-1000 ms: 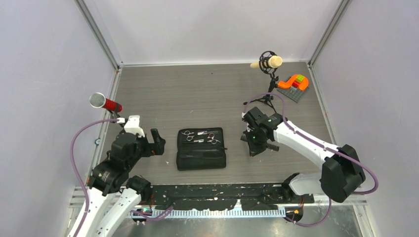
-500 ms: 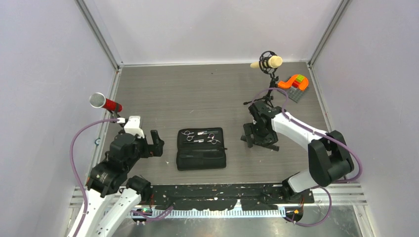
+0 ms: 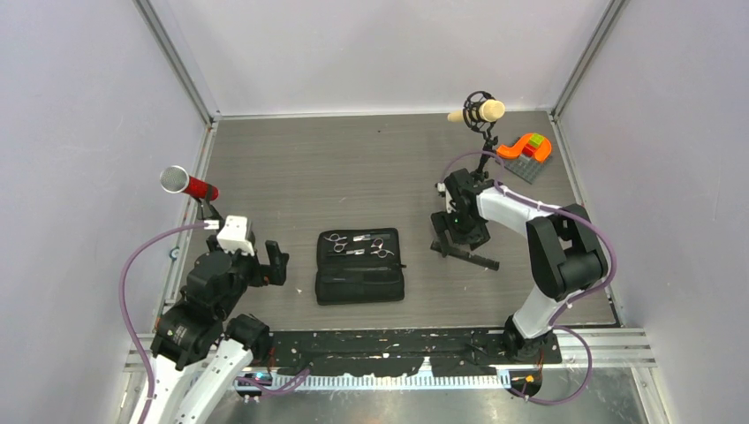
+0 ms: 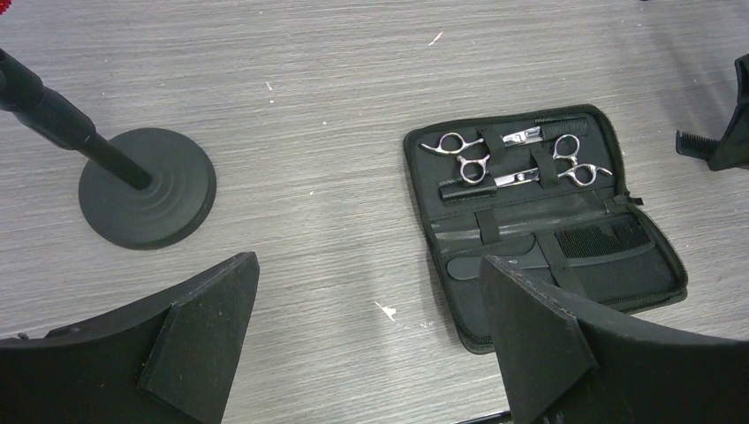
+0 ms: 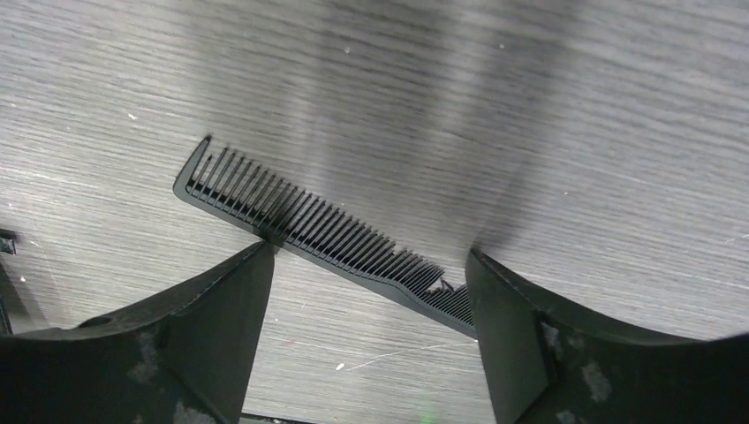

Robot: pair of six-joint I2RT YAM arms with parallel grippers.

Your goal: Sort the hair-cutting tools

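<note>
Top external shows your right arm (image 3: 517, 212) folded tight, elbow high, with the right gripper (image 3: 455, 238) aimed down at the table (image 3: 353, 168) right of the open black case (image 3: 360, 284). Its jaws are wide and grip nothing, straddling a black comb (image 3: 474, 259) that lies flat, while your left gripper (image 3: 276, 261) hangs left of the case, jaws fully wide. Right wrist alone shows the comb's teeth passing one fingertip (image 5: 252, 265), contact unclear; left wrist shows two silver scissors (image 4: 461, 152) strapped in the case's upper half and a second comb (image 4: 609, 237) in its lower half.
</note>
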